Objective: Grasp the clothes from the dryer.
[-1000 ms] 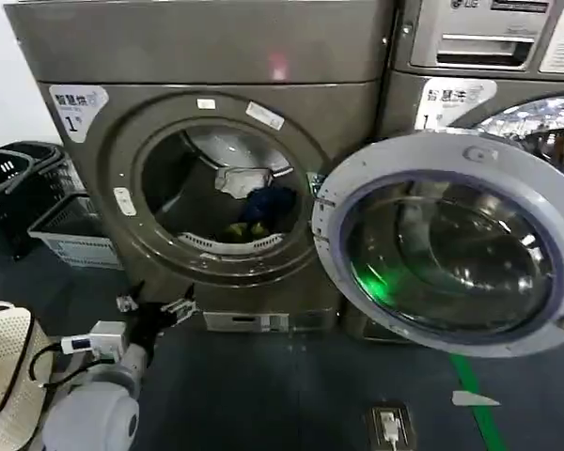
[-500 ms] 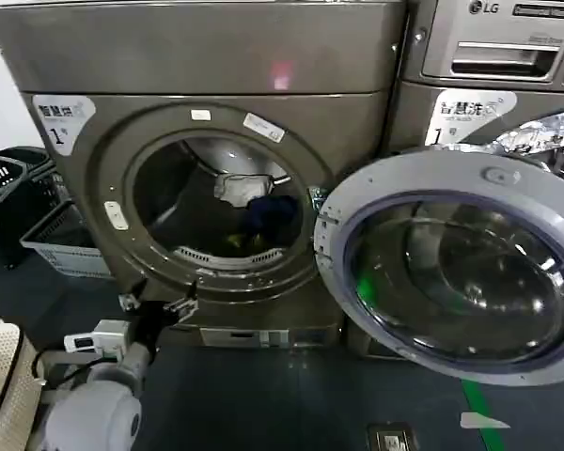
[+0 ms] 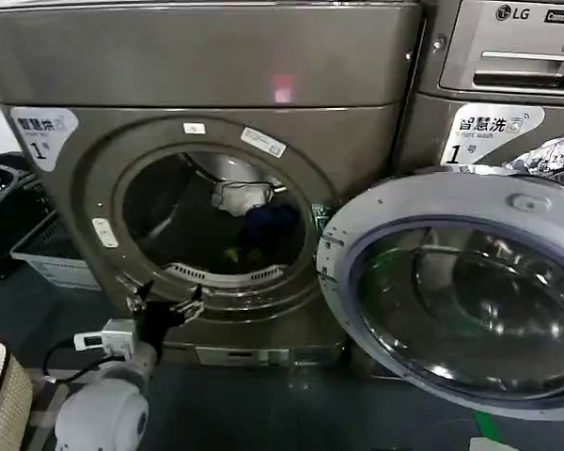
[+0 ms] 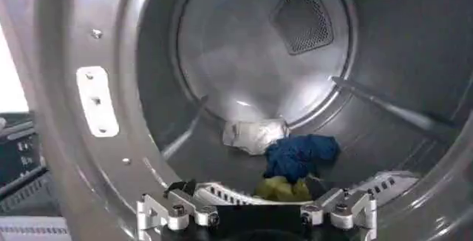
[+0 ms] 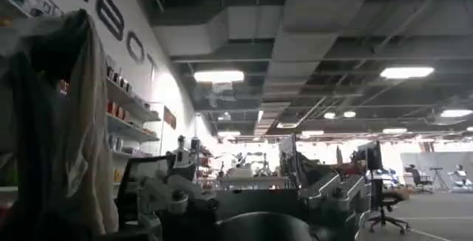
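Head view puts my left gripper [image 3: 160, 310] open-fingered at the lip of the bronze-grey front-loading dryer [image 3: 207, 94], lined up with the whitish, navy and yellow-green heap of clothes [image 4: 284, 157] deep in its steel drum.

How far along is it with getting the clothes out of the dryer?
Done: the dryer door hangs wide open. In hand: the left gripper, open and empty, sits at the porthole's lower rim, facing in. Left: reaching the clothes heaped in the drum and grasping them.
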Controlling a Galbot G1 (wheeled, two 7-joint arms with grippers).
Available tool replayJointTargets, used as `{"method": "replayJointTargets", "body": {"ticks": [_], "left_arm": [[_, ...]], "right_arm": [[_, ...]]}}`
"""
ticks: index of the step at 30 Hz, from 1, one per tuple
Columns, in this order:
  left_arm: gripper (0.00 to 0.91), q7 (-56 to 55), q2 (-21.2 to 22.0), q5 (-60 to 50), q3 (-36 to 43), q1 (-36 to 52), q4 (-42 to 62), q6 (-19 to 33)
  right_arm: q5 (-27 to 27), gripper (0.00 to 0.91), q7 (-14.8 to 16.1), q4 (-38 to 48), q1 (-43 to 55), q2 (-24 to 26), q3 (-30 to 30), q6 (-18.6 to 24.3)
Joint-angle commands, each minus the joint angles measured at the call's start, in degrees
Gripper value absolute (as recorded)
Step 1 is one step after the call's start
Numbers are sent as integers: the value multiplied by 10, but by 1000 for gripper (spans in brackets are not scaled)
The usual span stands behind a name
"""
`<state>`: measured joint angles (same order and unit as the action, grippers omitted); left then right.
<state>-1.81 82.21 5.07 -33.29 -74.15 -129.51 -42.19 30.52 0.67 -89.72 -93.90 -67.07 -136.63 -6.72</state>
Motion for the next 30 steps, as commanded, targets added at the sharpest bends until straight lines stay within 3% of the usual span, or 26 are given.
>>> {"method": "replayJointTargets", "body": {"ticks": [1, 13, 19, 21, 22, 25, 30], "left_arm": [[907, 0, 1, -1, 1, 0, 1, -28], [907, 5, 2, 3, 1, -2, 3, -28], [907, 62, 8, -54, 3, 19, 26, -28], [907, 112, 7, -98, 2, 27, 33, -28], [907, 234, 3, -203, -5, 31, 36, -28], [907, 411, -12, -385, -9, 57, 43, -26], [907, 573, -21, -609, -6, 119, 87, 87]], "right_arm": [[0, 907, 0, 2, 0, 0, -2, 1], [0, 907, 0, 3, 0, -3, 2, 12], [-1, 907, 3, 4, 0, -2, 2, 19], [-1, 907, 3, 5, 0, -2, 2, 21], [-1, 907, 4, 4, 0, -2, 2, 21], [0, 907, 4, 1, 1, -1, 6, 21], [0, 907, 4, -4, 4, 1, 12, 21]]}}
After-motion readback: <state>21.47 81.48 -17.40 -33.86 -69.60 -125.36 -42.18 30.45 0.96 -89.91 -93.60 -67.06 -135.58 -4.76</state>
